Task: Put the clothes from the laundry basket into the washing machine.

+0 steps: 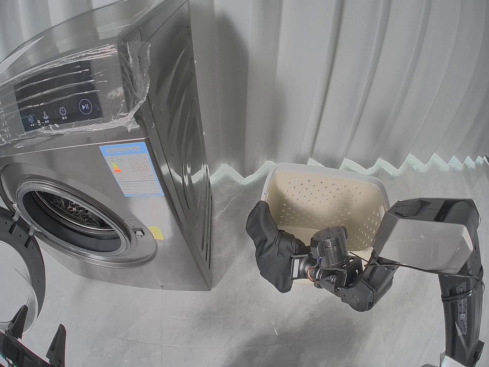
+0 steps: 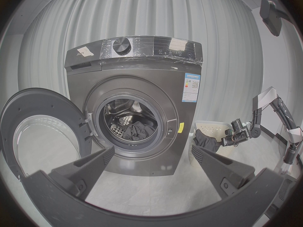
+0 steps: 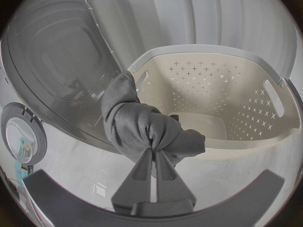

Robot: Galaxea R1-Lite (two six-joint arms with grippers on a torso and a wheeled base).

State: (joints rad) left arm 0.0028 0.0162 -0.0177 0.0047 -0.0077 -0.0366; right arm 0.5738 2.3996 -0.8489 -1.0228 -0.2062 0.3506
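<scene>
A dark grey garment hangs bunched over the near-left rim of the cream laundry basket, with my right gripper shut on it. From the right wrist, the garment drapes across the basket's rim. The silver washing machine stands to the left with its round door swung open. Another dark garment lies inside the drum. My left gripper is low in front of the machine, open and holding nothing; its fingertips show at the bottom left of the head view.
White curtains hang behind the machine and the basket. The grey floor between machine and basket is bare. The open door juts out at the far left, close to my left gripper.
</scene>
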